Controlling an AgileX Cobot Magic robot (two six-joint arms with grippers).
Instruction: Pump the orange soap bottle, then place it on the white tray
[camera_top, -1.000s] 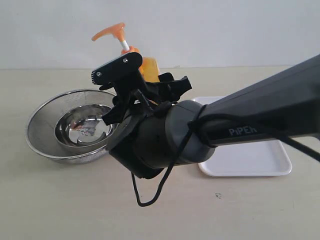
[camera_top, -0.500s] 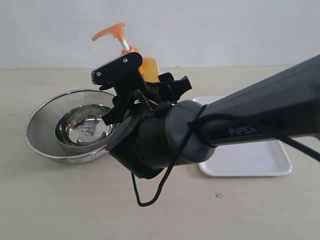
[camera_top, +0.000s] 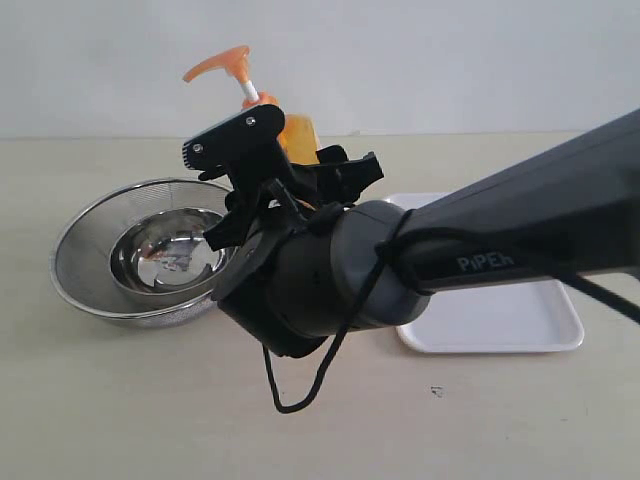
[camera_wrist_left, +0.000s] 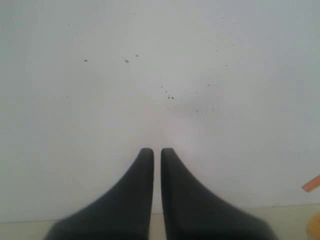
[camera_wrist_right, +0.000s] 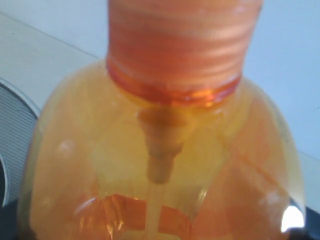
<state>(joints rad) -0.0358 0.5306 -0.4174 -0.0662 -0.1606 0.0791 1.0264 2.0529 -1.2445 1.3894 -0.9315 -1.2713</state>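
Two jaws of the right gripper (camera_top: 283, 158) are clasping the orange soap bottle (camera_top: 298, 135), steadying it upright between the mesh bowl (camera_top: 90, 240), left, and the white tray (camera_top: 500, 330), right. Its pump (camera_top: 222, 62) is standing raised, seemingly awaiting pressing

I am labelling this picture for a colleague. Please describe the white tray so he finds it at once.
On the beige table, look below the big black robot arm on the right. The white tray lies flat there, partly hidden. Unlike the round steel strainer bowl at left, it is rectangular and white.
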